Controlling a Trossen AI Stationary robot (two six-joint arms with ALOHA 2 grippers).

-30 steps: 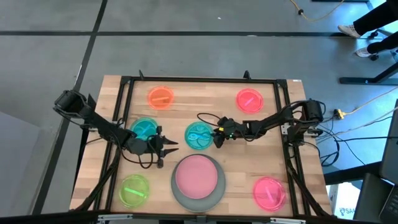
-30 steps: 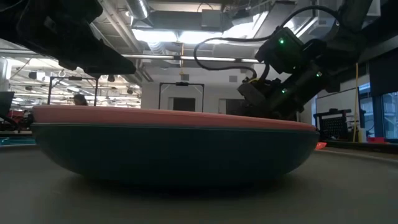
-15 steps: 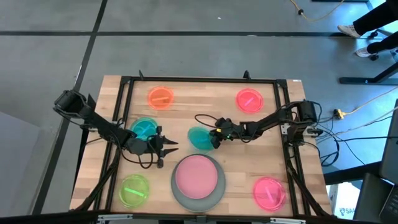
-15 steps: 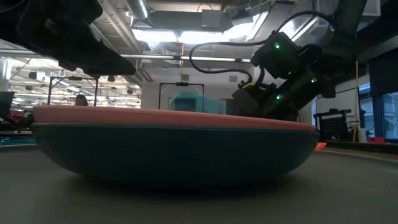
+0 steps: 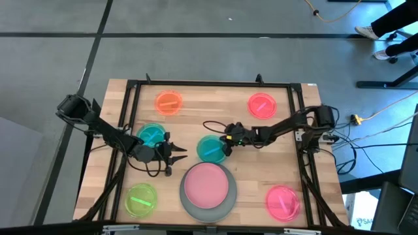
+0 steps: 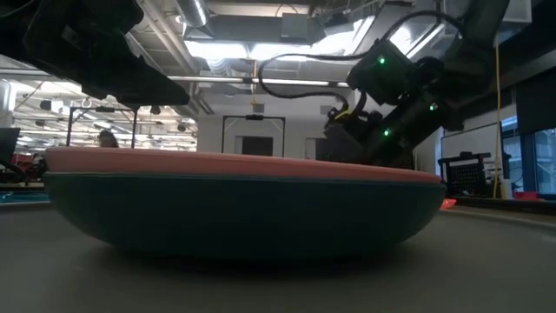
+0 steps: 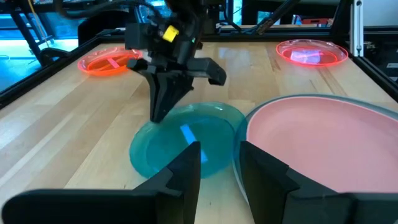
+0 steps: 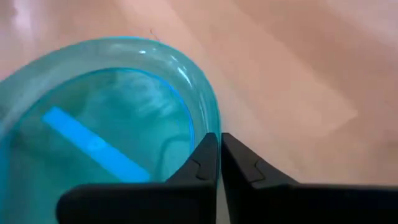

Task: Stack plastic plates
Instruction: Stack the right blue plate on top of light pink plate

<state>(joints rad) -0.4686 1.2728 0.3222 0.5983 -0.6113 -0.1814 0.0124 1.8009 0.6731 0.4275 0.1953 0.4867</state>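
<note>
A small teal plate [image 5: 209, 149] lies at the table's middle, just beyond a pale pink plate [image 5: 208, 183] that is nested in the large grey plate [image 5: 186, 203]. My right gripper [image 5: 225, 147] reaches in from the right and is shut at the teal plate's right rim. My left gripper [image 5: 177, 151] hangs open left of that plate, touching nothing. A second teal plate [image 5: 151, 134] lies partly under the left arm. In the low view the pink and grey stack [image 6: 243, 209] hides the right fingertips. My right gripper pinches the teal plate's rim [image 8: 207, 127] between its two shut fingers [image 7: 160, 109], on the plate's right side. The fingers slant down from the table's right. The plate's left part [image 7: 186, 155] lies on the table.
Small plates lie around the table: orange [image 5: 168, 102] far left, hot-pink [image 5: 262, 104] far right, another hot-pink [image 5: 282, 201] near right, lime-green [image 5: 141, 200] near left. A black frame [image 5: 209, 83] borders the table. Bare wood shows between the plates.
My right gripper has shut at the teal plate's right rim and rolled slightly. The plate tipped up for a moment, then settled back down. It now lies a little nearer the pink plate than before.
</note>
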